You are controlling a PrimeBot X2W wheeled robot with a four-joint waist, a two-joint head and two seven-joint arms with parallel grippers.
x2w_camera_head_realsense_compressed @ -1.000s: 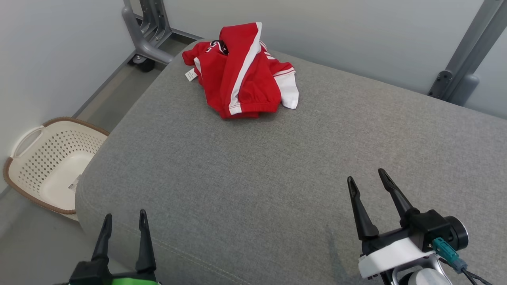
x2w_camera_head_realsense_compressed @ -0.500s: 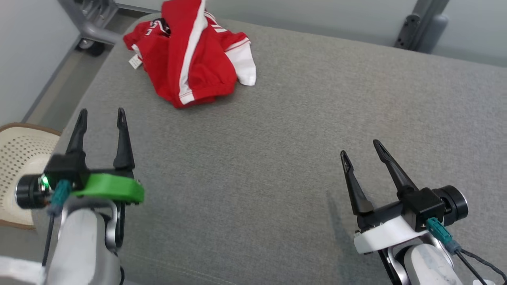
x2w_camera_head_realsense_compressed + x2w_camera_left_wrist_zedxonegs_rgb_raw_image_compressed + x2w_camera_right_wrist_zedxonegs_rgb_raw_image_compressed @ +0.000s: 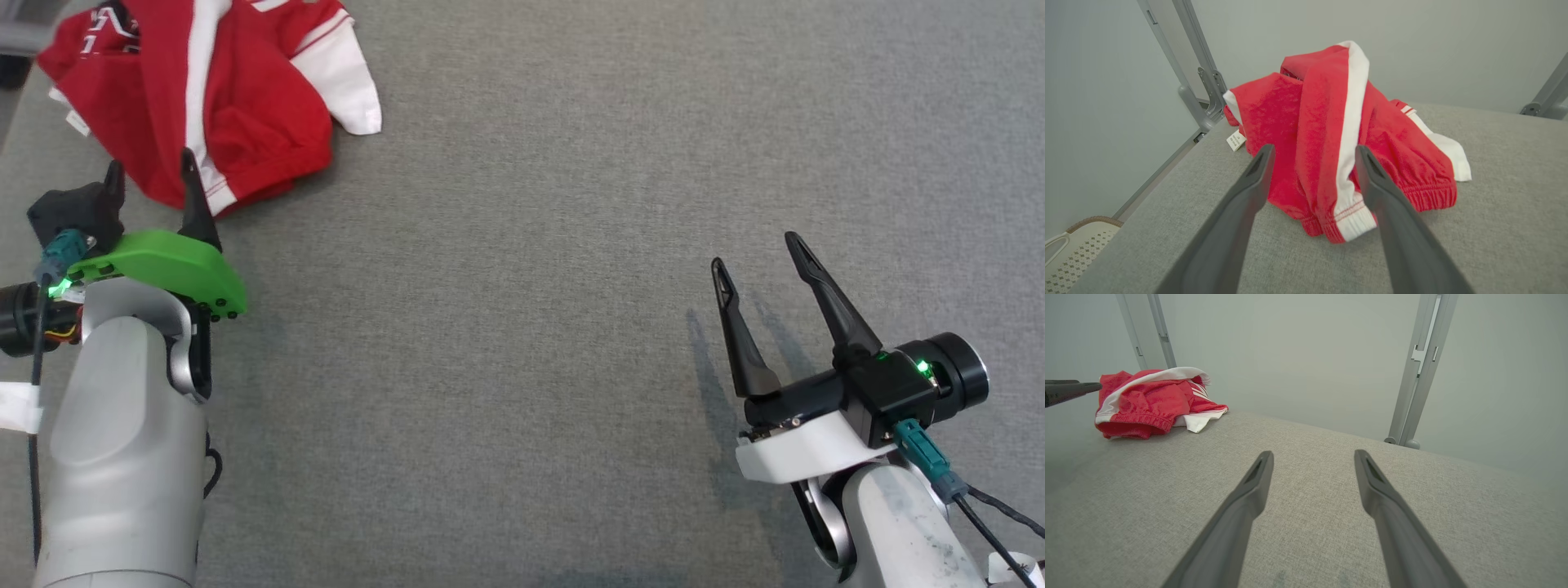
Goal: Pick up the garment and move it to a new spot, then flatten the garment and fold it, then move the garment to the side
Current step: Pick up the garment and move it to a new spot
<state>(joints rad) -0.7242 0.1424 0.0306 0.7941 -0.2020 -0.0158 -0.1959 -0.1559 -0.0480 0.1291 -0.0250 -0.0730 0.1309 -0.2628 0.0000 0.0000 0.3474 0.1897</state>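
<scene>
Reaching closer than a moment ago, your left gripper (image 3: 151, 162) now sits wide open just beside the red garment (image 3: 245, 98) at the upper left, ready to grab it, while your right gripper (image 3: 754, 251) waits wide open and empty.

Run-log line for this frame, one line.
left gripper: jaws open, near garment | right gripper: jaws open, away | garment: crumpled, unheld

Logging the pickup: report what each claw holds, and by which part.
Nothing is held. The left claw stands open at the red garment's near edge, not closed on it; the right claw is open above the gray cushion.
</scene>
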